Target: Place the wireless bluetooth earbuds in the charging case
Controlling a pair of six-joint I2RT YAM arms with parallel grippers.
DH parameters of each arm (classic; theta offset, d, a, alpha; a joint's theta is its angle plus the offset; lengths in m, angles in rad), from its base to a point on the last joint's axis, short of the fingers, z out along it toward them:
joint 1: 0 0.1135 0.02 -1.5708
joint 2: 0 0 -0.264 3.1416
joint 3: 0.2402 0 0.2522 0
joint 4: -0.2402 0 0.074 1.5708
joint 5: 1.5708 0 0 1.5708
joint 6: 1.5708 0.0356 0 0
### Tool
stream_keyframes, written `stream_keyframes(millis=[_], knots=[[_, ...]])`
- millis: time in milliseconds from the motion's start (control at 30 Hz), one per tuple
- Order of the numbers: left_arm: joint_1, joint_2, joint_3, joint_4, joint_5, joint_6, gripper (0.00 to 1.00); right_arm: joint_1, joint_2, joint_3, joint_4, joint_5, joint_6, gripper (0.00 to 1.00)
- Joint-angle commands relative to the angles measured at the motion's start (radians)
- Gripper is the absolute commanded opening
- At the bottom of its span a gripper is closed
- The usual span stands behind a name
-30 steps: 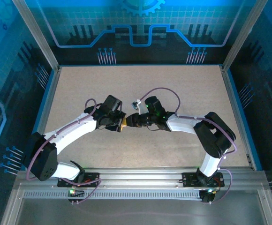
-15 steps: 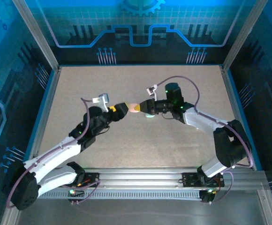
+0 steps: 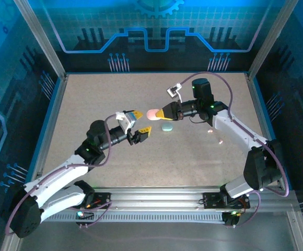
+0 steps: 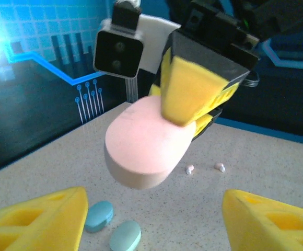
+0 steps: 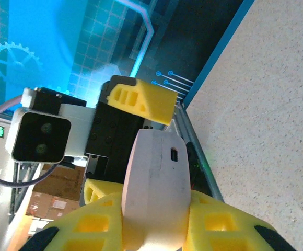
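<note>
Counting: one pink case [image 4: 141,151] (aloft), two teal cases [image 4: 99,215] [image 4: 125,236], two earbuds [image 4: 189,169] [image 4: 219,167].

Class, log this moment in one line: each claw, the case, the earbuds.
right claw: shut on pink case, lifted off table | left claw: open, empty, facing case | earbuds: two loose on table

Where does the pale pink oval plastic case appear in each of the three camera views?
Top external: the pale pink oval plastic case sits near the picture's centre, at the right tool's tip.
Left wrist: middle of the frame, above the table.
Right wrist: bottom centre, edge-on, looking whitish.
Shared landmark: the yellow pads clamping it.
</note>
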Motion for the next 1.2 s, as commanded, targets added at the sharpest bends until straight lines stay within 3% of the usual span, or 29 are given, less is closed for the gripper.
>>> stream_keyframes(millis=[0,233,667,900,1167], knots=[[-0.005,0.014,0.064,-0.087,0.083,0.133,0.67,-0.028,-0.020,0.022,-0.080,-0.058,-0.032,0.20],[-0.004,0.055,0.053,-0.049,0.118,0.148,0.67,-0.074,-0.020,-0.012,-0.074,-0.115,-0.037,0.21],[-0.004,0.151,0.118,0.003,0.250,0.125,0.71,-0.068,-0.029,0.019,-0.133,-0.173,-0.078,0.21],[-0.006,0.185,0.124,0.112,0.228,0.101,0.73,-0.051,-0.017,0.034,-0.165,-0.179,-0.103,0.22],[-0.017,0.216,0.134,0.145,0.222,0.109,0.61,-0.031,0.006,0.044,-0.148,-0.190,-0.077,0.22]])
